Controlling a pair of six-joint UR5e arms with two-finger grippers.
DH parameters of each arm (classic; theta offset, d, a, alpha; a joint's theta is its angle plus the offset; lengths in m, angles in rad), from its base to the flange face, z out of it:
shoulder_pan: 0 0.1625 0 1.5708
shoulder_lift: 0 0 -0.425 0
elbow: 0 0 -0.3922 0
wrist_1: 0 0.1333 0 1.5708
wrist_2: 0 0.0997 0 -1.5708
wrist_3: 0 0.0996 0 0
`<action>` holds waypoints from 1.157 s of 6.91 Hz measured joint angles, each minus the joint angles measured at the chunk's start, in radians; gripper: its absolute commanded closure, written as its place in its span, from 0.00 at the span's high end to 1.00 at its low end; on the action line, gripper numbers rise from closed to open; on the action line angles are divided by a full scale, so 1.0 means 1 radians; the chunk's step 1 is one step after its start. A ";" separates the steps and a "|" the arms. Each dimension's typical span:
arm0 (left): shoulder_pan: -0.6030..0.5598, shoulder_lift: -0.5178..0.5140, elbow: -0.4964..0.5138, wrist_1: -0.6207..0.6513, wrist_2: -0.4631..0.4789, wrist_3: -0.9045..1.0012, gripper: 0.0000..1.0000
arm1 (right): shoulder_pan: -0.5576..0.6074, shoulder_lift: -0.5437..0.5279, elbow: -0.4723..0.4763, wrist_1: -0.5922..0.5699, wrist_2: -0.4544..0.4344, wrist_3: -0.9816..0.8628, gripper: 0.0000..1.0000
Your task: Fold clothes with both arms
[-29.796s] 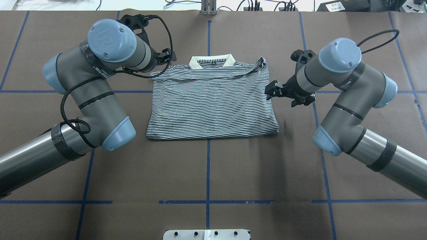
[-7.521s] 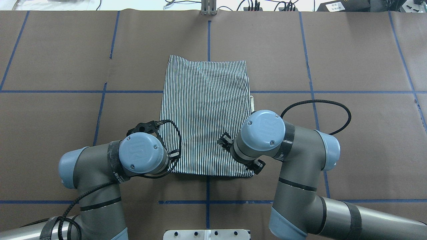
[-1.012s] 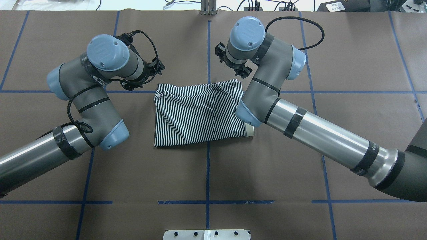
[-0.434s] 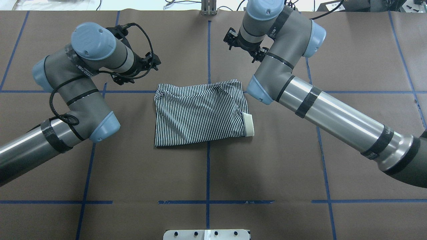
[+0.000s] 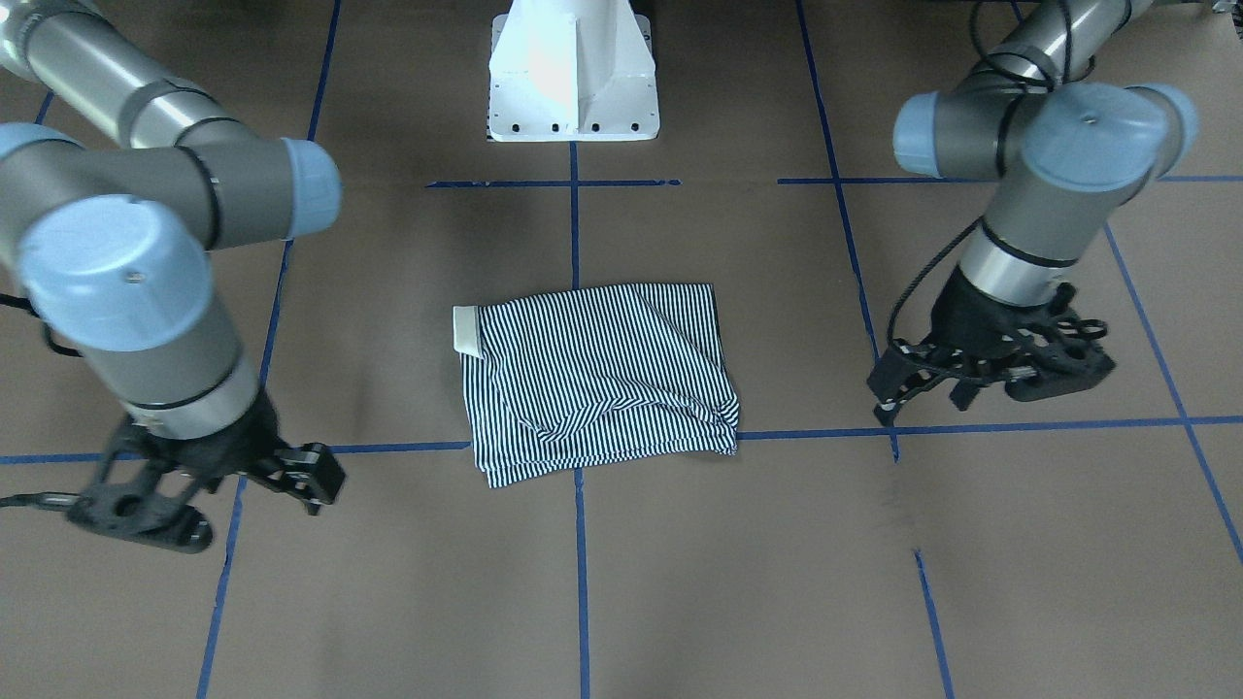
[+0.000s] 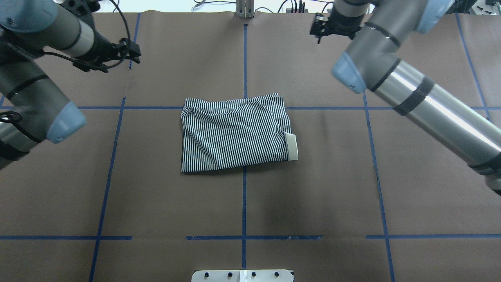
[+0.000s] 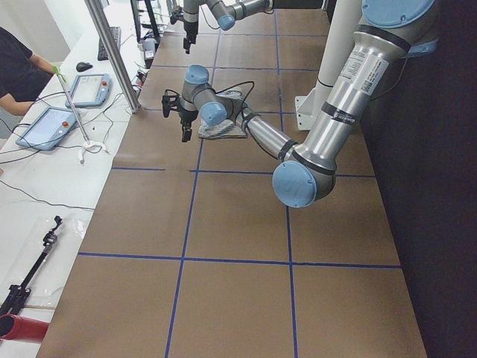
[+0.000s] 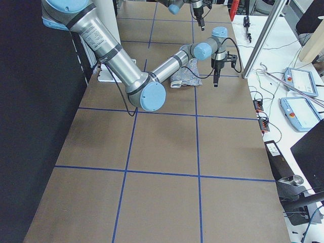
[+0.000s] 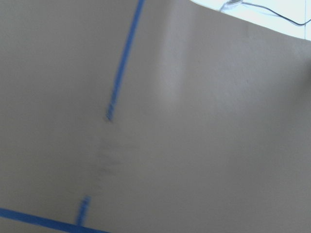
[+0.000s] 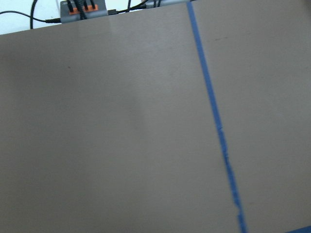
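Note:
The striped polo shirt lies folded into a small rectangle at the table's centre, also seen in the front-facing view. Its cream collar peeks out at the right edge. My left gripper hangs open and empty above the table, far to the shirt's left and toward the far edge; in the front-facing view this left gripper is at the right. My right gripper is open and empty beyond the shirt's far right corner, and shows at the left of the front-facing view. Both wrist views show bare table and cables beyond its edge.
Brown table covering with blue tape lines. The white pedestal base stands at the near edge. Cables and plugs line the far edge. A side bench with tablets and a person runs beyond it.
Both arms have lifted and swung outward, away from the shirt, toward the far corners. The shirt lies still in its folded shape.

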State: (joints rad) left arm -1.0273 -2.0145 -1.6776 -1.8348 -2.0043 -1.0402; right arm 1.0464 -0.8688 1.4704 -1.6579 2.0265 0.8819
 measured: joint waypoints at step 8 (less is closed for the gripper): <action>-0.501 0.407 -0.075 0.121 -0.200 1.099 1.00 | 0.597 -0.677 0.138 -0.058 0.351 -1.149 1.00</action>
State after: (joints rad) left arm -1.5282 -1.6076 -1.7529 -1.7141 -2.2044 0.0593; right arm 1.6432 -1.5461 1.6086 -1.7157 2.3772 -0.2670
